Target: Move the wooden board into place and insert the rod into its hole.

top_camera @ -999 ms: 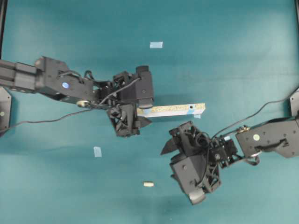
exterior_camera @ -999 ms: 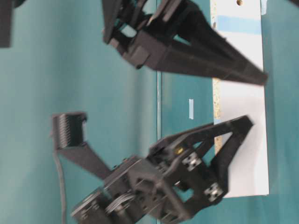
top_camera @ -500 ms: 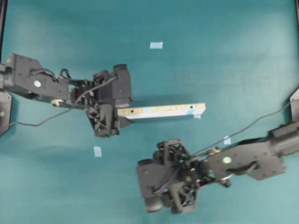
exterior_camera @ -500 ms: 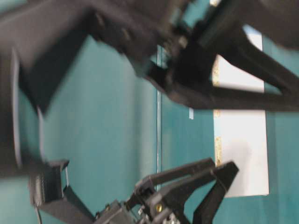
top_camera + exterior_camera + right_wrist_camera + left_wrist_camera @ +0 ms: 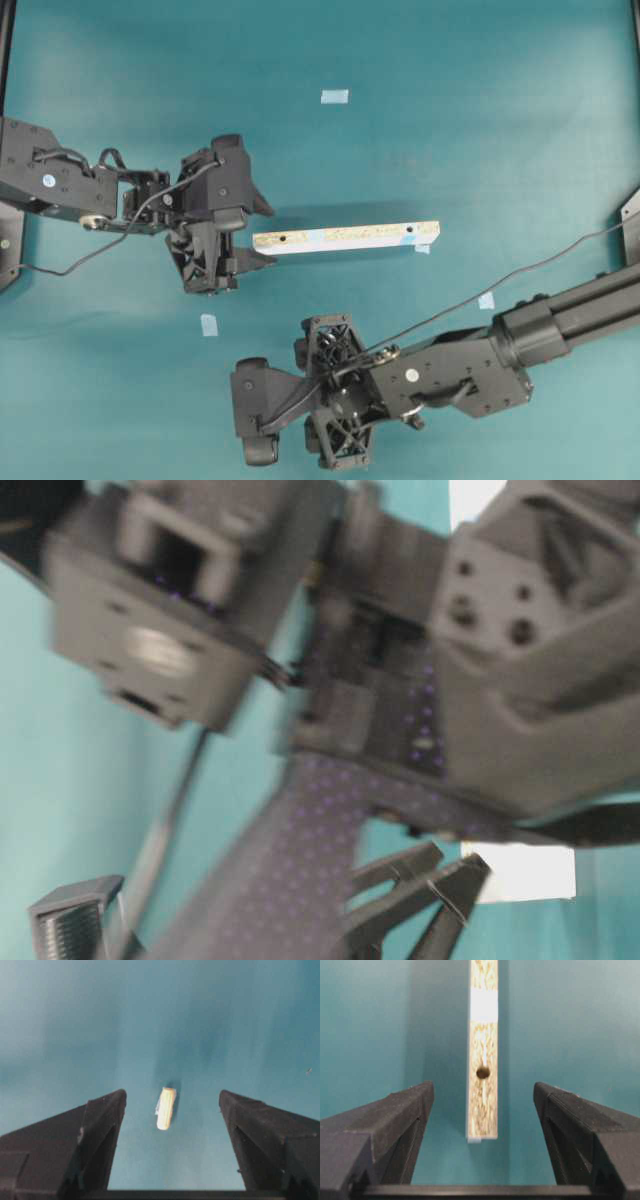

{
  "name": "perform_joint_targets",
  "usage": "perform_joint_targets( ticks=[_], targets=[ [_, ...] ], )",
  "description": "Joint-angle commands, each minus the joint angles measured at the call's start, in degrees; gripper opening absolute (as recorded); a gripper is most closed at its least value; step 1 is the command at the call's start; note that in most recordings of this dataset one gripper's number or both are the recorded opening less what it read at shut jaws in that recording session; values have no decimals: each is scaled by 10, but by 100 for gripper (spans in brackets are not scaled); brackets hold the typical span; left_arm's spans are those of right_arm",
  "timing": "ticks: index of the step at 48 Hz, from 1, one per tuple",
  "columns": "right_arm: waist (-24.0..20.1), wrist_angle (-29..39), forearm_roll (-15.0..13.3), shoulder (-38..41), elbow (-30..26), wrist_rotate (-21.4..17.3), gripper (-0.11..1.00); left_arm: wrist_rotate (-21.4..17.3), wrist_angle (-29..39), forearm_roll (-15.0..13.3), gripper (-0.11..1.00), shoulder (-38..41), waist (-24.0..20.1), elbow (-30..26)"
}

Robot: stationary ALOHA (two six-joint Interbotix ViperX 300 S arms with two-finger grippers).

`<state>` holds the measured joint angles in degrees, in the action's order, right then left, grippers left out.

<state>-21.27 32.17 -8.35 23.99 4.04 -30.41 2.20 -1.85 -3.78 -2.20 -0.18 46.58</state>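
Lying on the table: the wooden board [image 5: 346, 238] rests flat-long on the teal table [image 5: 480, 130], running left to right near the middle of the overhead view, its speckled edge turned up toward the camera.
Board holes: one small dark hole shows near its left end and one near its right end; in the left wrist view a round dark hole sits in the speckled edge [image 5: 483, 1072], a little way in from the near end.
Board tape: a pale-blue band crosses the board's edge left of its middle, and another patch sits near the right end.
Left gripper: the left gripper [image 5: 262, 232] faces the board's left end with its jaws spread wide, holding nothing.
Board to left gripper: in the left wrist view the board's near end lies centred between the two fingers [image 5: 395, 1125], apart from both, with teal table showing on each side.
Right gripper: the right gripper [image 5: 172, 1105] stands wide, empty, pointed down at the table.
Rod: the rod [image 5: 165, 1108] lies on the table on its side, nearly upright in the right wrist view, midway between the two fingertips and touching neither.
Rod overhead: hidden under the right arm's wrist [image 5: 330, 395] at lower centre, well apart from the board.
Tape squares: three loose pale-blue tape squares [image 5: 334, 96] lie on the table, one above the board, one lower left, one lower right.
Table-level view: blurred dark arm parts fill it; only two white parts of the board [image 5: 530, 872] show.
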Motion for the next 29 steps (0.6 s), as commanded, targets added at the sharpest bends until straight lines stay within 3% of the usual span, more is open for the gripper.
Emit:
perform_joint_targets(
  ticks=[1,11,29],
  targets=[
    [-2,2,-2,-9,-15,-4,79,4,-16,1,78,-11,2,-4],
    [-2,12,-2,-4,-15,-28,80,4,-27,1,78,-5,2,-4],
    [-1,10,-2,8,-18,-30,80,4,-28,1,78,-5,3,2]
  ],
)
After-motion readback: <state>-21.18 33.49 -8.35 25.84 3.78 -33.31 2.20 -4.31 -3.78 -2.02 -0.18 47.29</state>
